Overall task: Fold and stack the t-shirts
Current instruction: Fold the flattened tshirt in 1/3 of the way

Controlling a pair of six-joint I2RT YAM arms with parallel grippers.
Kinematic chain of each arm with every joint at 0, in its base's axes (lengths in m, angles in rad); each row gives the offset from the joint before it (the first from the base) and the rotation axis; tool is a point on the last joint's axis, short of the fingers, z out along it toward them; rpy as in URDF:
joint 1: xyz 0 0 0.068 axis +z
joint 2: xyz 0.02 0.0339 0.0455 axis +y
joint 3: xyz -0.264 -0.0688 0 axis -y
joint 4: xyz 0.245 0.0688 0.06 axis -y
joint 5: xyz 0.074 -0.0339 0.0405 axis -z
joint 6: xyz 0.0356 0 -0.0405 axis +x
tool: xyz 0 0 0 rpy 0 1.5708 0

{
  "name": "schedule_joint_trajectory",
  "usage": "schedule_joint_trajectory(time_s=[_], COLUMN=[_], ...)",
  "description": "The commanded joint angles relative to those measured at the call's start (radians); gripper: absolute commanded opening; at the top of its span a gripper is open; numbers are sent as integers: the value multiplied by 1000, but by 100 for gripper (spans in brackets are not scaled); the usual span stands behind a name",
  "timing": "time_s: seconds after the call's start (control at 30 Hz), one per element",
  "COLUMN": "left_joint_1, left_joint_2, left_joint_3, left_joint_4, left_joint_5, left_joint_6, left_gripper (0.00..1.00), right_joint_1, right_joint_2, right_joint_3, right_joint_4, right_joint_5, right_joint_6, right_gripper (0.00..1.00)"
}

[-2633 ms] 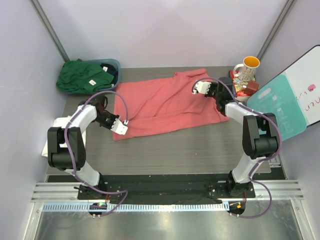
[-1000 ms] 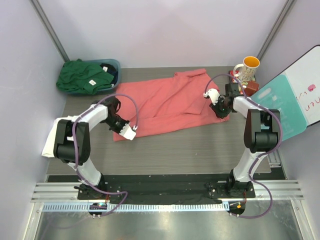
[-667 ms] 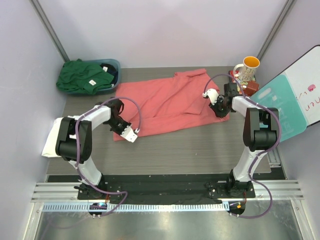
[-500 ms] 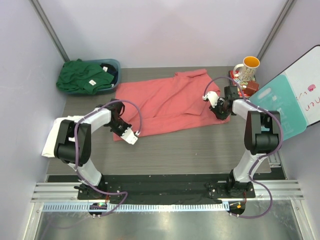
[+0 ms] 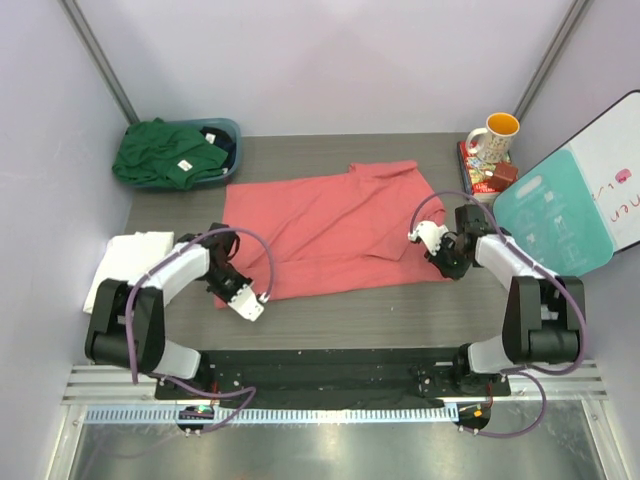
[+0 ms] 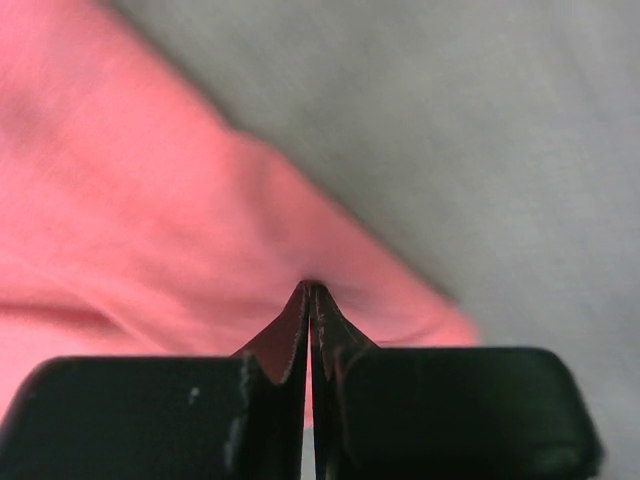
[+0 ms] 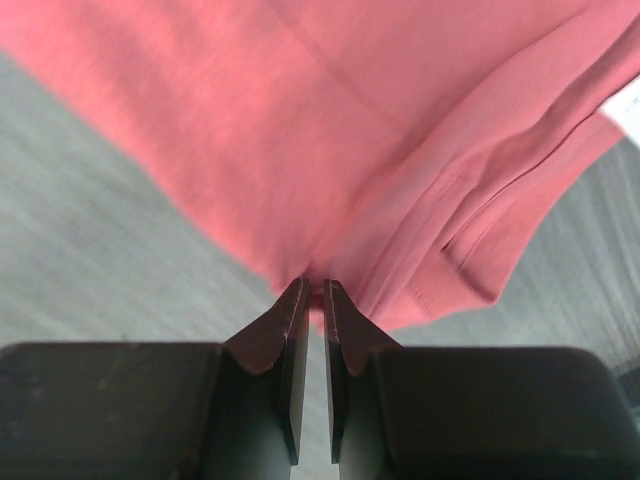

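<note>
Gripping coral-red t-shirt (image 5: 320, 225): left pincer (image 6: 310, 300), right pincer (image 7: 311, 292), seemingly clenched; mug (image 5: 495, 135) nearby.

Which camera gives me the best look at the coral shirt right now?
Top external: it shows the whole coral shirt spread out, both near corners included. Left wrist shows only the corner pinched in the left gripper; right wrist shows only the hem edge pinched in the right gripper.
</note>
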Motion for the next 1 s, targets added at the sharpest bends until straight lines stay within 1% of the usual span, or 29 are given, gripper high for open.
schedule_joint_trajectory(time_s=[0.0,0.03,0.07,0.13,0.17,0.2,0.23,0.27,0.3,0.33,0.37,0.4,0.43,0.47,0.5,0.53,0.57,0.6,0.67,0.77,0.83,0.97], left_joint_1=[6,6,6,6,6,6,6,6,6,6,6,6,6,6,6,6,6,10,13,27,39,53], left_joint_2=[-150,-166,-179,-198,-199,-203,-201,-204,-204,-195,-186,-169,-119,-80,-40,0,93,134,249,331,402,521], left_joint_3=[-48,-55,-55,-28,-11,12,68,98,124,159,170,188,198,213,260,292,326,395,449,510,575,737], left_joint_4=[-167,-150,-101,-49,-4,11,13,17,68,109,166,285,353,394,451,461,464,461,459,479,414,309], left_joint_5=[77,92,118,137,146,170,183,195,221,227,226,208,186,166,143,88,73,57,25,14,2,-42], left_joint_6=[78,63,19,-40,-98,-139,-164,-219,-254,-288,-351,-377,-406,-423,-451,-462,-474,-497,-491,-473,-420,-400], left_gripper=[0,0,1,9,13,24,30,37,53,57,59,58,52,22,8,0,0,0,0,0,0,0], right_joint_1=[2,2,2,3,8,14,15,17,20,22,22,22,60,64,71,80,83,87,103,123,130,149], right_joint_2=[-102,-108,-114,-128,-132,-137,-146,-149,-152,-152,-149,-137,-113,-94,-74,-32,-8,13,71,119,131,159], right_joint_3=[-49,-52,-49,-25,-13,0,26,41,55,88,104,121,153,167,184,216,231,256,271,274,267,247], right_joint_4=[-78,-80,-85,-101,-106,-117,-121,-127,-132,-131,-128,-106,-91,-76,-45,-31,-20,-2,20,79,106,124], right_joint_5=[15,16,13,7,1,-2,-8,-25,-34,-45,-66,-70,-73,-76,-82,-85,-88,-94,-93,-83,-85,-88], right_joint_6=[-57,-57,-54,-46,-41,-38,-37,-35,-31,-26,-9,3,20,37,66,77,86,95,103,110,112,124], right_gripper=[18,18,20,24,28,30,33,38,39,40,41,41,37,33,28,20,18,16,13,9,6,6])
